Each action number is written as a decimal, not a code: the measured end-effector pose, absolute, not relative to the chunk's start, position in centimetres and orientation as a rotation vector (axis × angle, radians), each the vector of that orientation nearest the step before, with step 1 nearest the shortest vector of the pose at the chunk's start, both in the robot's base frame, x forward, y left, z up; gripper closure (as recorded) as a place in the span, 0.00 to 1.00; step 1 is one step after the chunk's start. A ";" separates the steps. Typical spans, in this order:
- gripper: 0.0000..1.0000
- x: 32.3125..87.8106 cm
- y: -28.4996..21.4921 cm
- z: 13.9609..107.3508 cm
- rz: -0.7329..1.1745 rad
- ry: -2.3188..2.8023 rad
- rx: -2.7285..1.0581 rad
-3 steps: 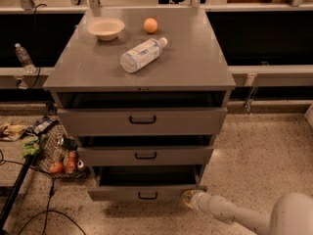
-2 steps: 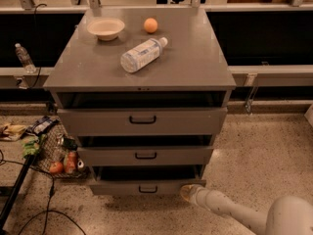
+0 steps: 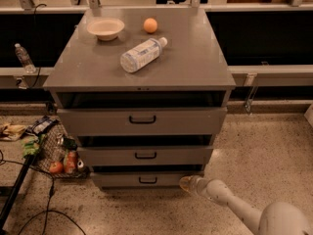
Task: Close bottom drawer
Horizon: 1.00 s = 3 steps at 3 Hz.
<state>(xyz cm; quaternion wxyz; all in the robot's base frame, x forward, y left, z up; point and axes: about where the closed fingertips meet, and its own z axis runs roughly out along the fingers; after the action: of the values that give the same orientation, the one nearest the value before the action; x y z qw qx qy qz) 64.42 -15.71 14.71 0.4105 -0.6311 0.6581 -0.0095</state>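
Observation:
The grey metal cabinet [image 3: 142,67] has three drawers. The bottom drawer [image 3: 122,179] is the lowest, with a wide shallow grey front and a small black loop handle [image 3: 147,180]. Its front sits only a little forward of the cabinet body, with a narrow dark gap above it. My gripper [image 3: 188,184] is at the end of the white arm [image 3: 230,202], low near the floor, against the right end of the bottom drawer's front. The middle drawer [image 3: 145,155] and top drawer [image 3: 142,120] stand partly pulled out.
On the cabinet top lie a white bowl [image 3: 105,28], an orange [image 3: 150,25] and a plastic bottle [image 3: 142,54] on its side. A wire basket with snacks [image 3: 56,153] and cables [image 3: 44,207] lie on the floor at the left. Speckled floor lies at the right.
The bottom drawer has slid back into the cabinet, from well pulled out to nearly flush. My gripper followed it inward and to the left along the floor.

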 end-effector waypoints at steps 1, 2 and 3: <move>1.00 62.9 -16.1 15.2 0.140 1.677 -1.598; 1.00 58.9 -16.7 16.0 0.332 1.727 -1.615; 1.00 53.9 -17.1 17.3 0.522 1.804 -1.591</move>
<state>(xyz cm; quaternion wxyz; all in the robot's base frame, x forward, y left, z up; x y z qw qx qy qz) 53.93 -17.09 17.34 0.3337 -0.6093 0.6909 0.2000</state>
